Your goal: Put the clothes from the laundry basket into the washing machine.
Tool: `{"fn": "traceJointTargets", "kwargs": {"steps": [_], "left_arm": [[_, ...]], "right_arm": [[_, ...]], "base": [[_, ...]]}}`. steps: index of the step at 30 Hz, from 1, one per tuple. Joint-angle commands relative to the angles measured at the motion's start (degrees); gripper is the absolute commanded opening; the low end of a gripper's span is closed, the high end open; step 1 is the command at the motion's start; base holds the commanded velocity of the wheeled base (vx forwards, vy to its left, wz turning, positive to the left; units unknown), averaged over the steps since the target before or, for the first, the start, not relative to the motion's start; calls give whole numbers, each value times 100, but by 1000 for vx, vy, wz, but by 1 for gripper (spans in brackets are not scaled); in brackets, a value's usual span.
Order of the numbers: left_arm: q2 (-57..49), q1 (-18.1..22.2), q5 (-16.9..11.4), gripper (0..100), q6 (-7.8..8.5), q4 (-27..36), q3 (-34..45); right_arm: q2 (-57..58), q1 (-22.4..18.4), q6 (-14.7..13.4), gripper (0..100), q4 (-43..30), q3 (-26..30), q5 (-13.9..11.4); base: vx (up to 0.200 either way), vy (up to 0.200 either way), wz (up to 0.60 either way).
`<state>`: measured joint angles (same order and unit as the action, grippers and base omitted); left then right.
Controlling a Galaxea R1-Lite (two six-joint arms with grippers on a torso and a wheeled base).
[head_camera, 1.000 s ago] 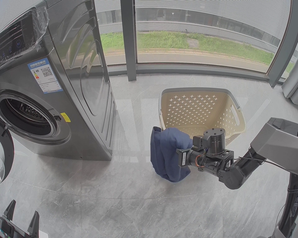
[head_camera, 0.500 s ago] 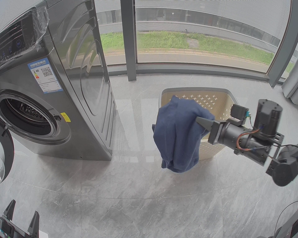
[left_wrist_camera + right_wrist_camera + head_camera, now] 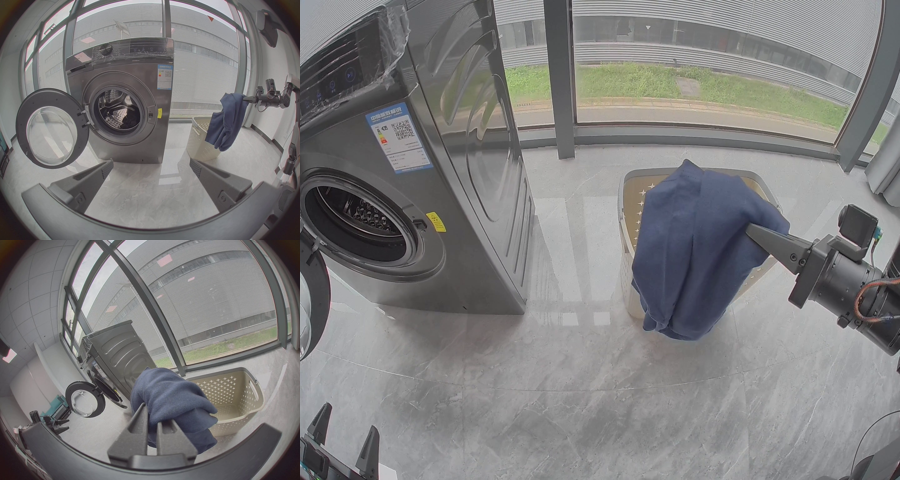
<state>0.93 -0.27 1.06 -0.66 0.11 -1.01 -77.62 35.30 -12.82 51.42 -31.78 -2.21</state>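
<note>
Down at the near edge the left hand (image 3: 345, 434) sat well above the floor, fingers spread wide and carrying nothing. Further out, the right hand (image 3: 759, 234) was clamped tight on the one blue garment (image 3: 694, 250), and what a hold. The cloth hung free in a long drape, its lower folds dangling clear of the floor just by the laundry basket (image 3: 631, 206). By my reading this was the carry step: the piece was out of the basket and not yet in the washing machine (image 3: 456, 187). That stood well apart to the left, its door (image 3: 51, 128) swung fully open and the drum mouth (image 3: 362, 222) facing out. The next move called for a long swing leftward across open floor. The hand would need to come low enough to meet that round opening and push in deep before letting go, or the trailing cloth might catch on the rim. The count: two hands, one garment, one basket, one machine, one door. Beyond it all ran the window wall.
</note>
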Motion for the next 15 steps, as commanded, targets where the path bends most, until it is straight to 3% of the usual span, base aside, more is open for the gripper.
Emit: {"fn": "traceJointTargets", "kwargs": {"steps": [1,6,15], "left_arm": [[-66,0,-1,100,-4,-2,92],[-66,0,-9,100,-13,7,92],[-57,-8,-53,100,-31,33,84]], "right_arm": [[27,38,34,0,44,76,142],[36,64,43,0,17,58,467],[36,56,34,0,-27,5,818]], "base": [[0,0,0],[0,0,0],[0,200,0]]}}
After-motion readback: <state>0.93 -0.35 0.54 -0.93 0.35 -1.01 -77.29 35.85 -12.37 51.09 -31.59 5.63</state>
